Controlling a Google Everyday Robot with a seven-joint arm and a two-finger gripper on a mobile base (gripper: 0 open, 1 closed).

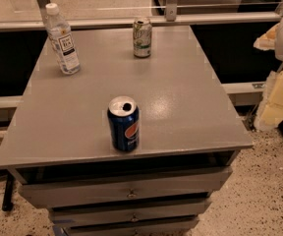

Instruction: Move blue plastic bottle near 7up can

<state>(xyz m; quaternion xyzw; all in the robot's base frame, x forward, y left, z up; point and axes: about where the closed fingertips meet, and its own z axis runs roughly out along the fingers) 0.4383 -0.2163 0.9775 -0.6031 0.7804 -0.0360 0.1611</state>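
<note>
The blue plastic bottle (62, 39) is a clear bottle with a white cap and a white label. It stands upright at the far left corner of the grey cabinet top (181, 97). The 7up can (142, 37) is silver and green and stands upright at the far middle of the top, well to the right of the bottle. My gripper (279, 77) shows as pale cream and white parts at the right edge of the view, off the cabinet's right side and far from both objects.
A dark blue Pepsi can (124, 124) with an open top stands near the front edge of the cabinet top. Drawers (127, 193) sit below the top. A glass rail (131, 21) runs behind the cabinet. Speckled floor lies at the lower right.
</note>
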